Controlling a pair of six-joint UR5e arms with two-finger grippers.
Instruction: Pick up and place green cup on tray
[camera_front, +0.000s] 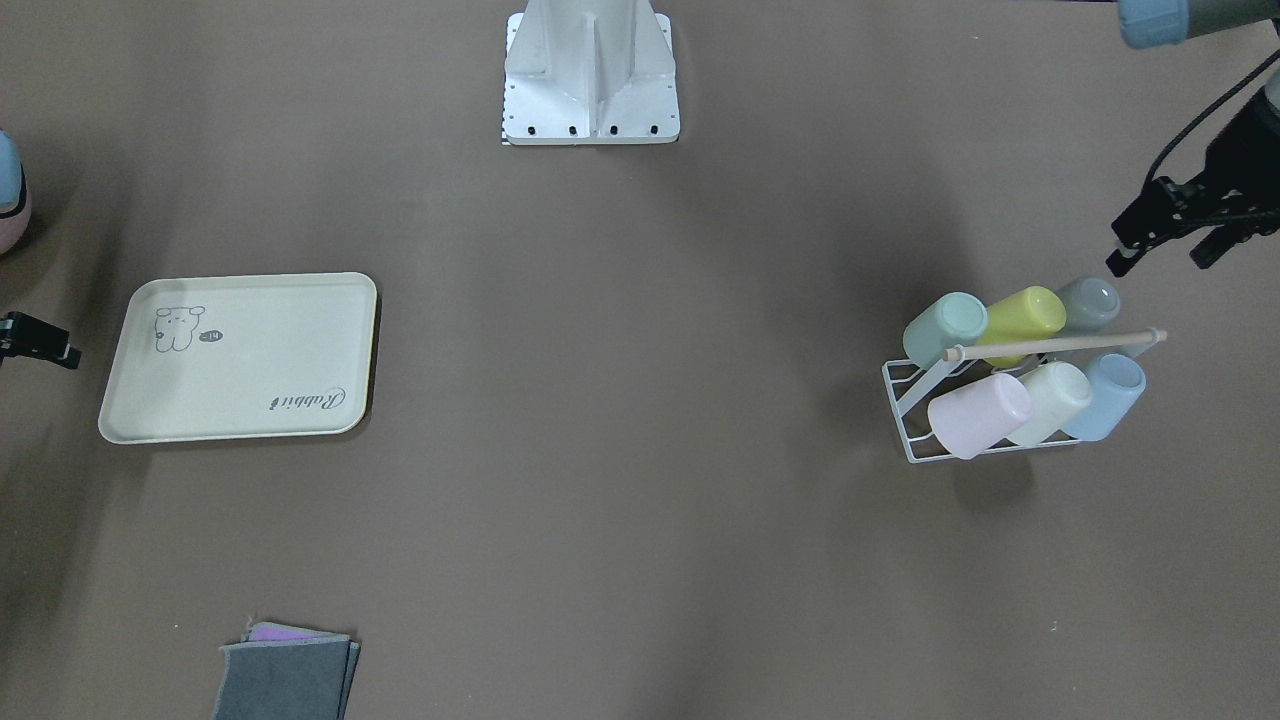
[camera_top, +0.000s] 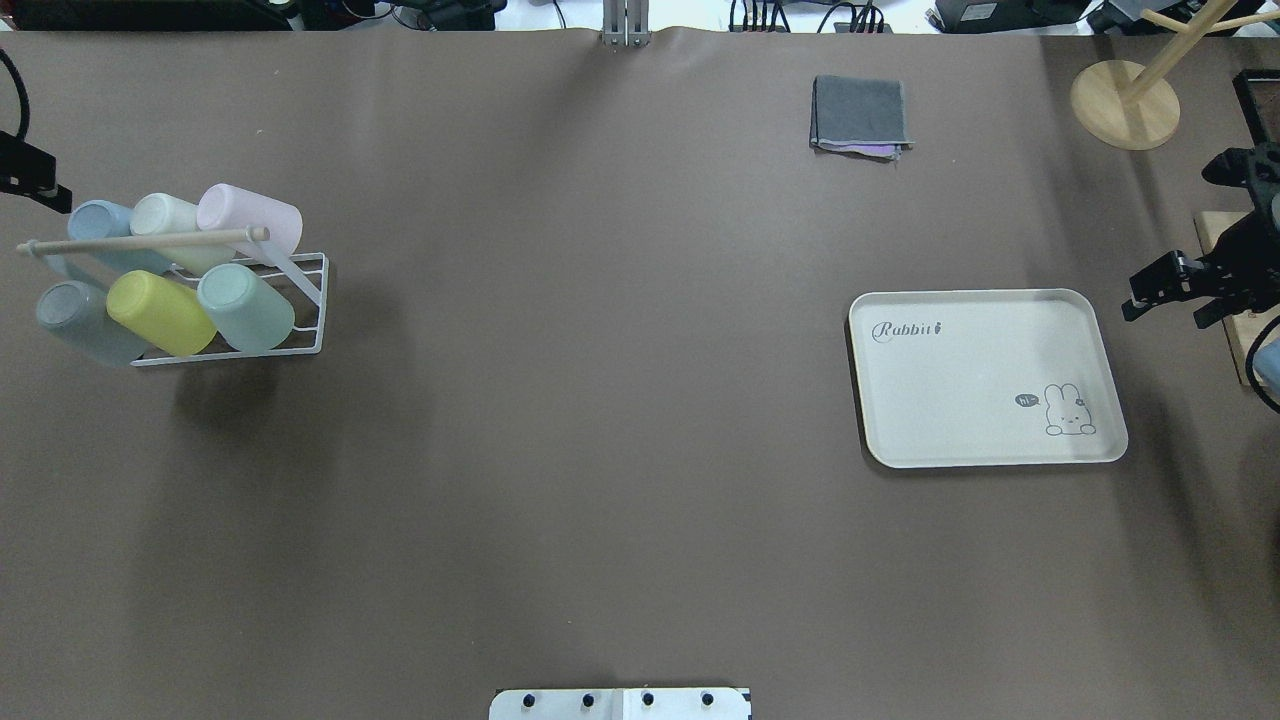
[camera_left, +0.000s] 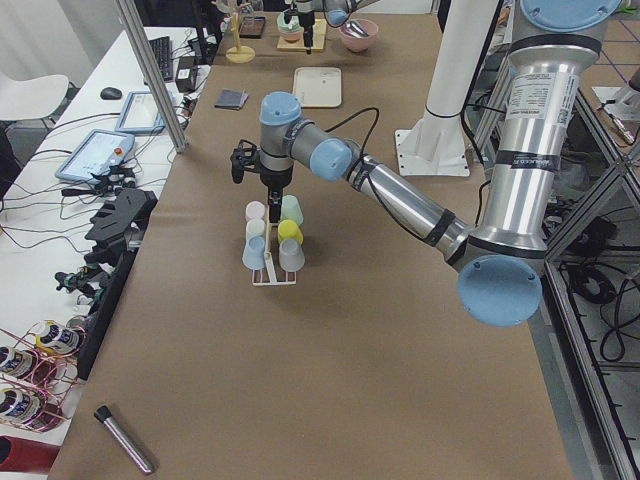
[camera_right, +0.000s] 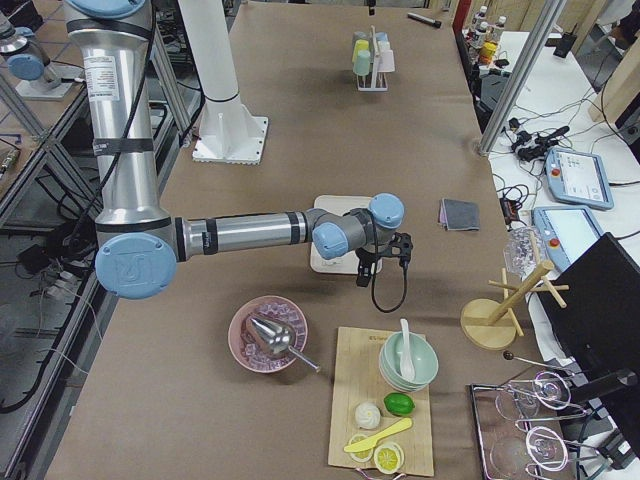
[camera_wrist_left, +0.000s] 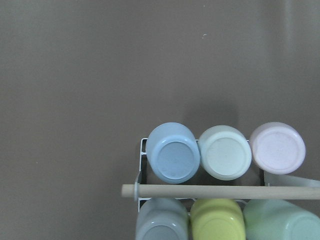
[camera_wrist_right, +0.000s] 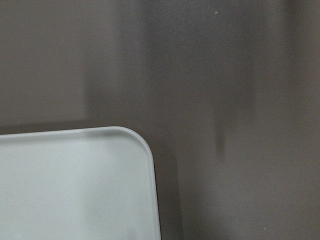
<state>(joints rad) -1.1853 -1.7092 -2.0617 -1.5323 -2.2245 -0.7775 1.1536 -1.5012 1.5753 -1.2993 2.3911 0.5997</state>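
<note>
Green cup (camera_front: 945, 328) lies tilted in rack (camera_front: 922, 388), end slot beside yellow cup (camera_front: 1022, 315). Probably light, stiff, slick: pinch mid-wall. Left gripper (camera_front: 1165, 250) near rack, right gripper (camera_top: 1168, 300) well apart: jaws spread, empty.

Illumination is even, diffuse and overhead, casting soft, broad shadows on the brown table (camera_top: 600, 450) beside the rack (camera_top: 140, 243) and the tray (camera_top: 960, 400), with a small glare spot on the grey cup (camera_front: 1090, 304); the right wrist view is soft-focused.
</note>
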